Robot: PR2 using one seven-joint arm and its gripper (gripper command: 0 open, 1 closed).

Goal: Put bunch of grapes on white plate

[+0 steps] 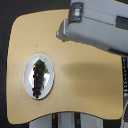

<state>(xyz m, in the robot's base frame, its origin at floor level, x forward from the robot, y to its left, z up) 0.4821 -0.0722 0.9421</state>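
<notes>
The bunch of grapes (38, 76) is a dark cluster with green leaves at its upper end, lying on the white plate (49, 85) at the left of the wooden table (85, 70) in the exterior view. The plate is oval-looking and glossy, wider than the bunch. A grey arm segment (95, 27) reaches in from the upper right, well apart from the plate. The gripper's fingers do not show in this view.
The table has rounded corners; its front edge runs along the bottom of the view and its right edge near the frame's right side. Dark floor surrounds it. Grey robot parts (67, 121) show below the front edge.
</notes>
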